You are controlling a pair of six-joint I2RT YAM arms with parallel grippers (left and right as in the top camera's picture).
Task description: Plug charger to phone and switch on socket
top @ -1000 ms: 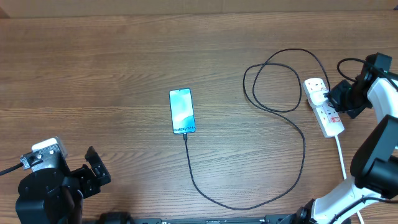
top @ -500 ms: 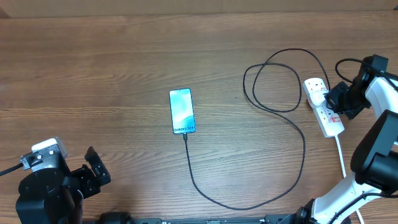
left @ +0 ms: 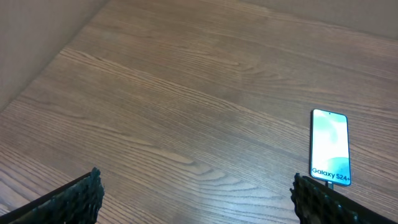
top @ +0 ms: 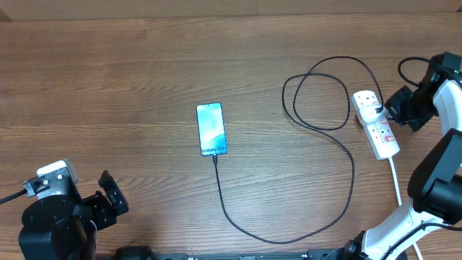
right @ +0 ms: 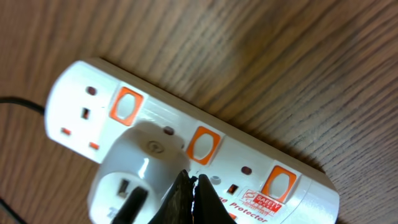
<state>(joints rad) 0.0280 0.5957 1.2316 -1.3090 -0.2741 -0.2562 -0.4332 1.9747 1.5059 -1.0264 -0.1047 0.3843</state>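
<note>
The phone (top: 211, 129) lies flat in the middle of the table with its teal screen up; it also shows in the left wrist view (left: 330, 147). The charger's black cable (top: 317, 217) runs from the phone's near end in a wide loop to the white adapter (top: 369, 111), which sits plugged into the socket (top: 380, 131). In the right wrist view the adapter (right: 134, 177) stands on the socket (right: 236, 149) beside orange switches. My right gripper (right: 191, 186) is shut and empty, its tips just over the strip by the adapter. My left gripper (left: 196, 199) is open and empty near the table's front left.
The socket's white cord (top: 397, 184) runs toward the front edge past my right arm's base. A wall or board edges the table at the far left (left: 37, 37). Bare wooden tabletop (top: 108, 94) spreads left of the phone.
My right gripper has drawn back to the right and slightly up, away from the socket's middle switch. The left arm, phone and cable have not moved.
</note>
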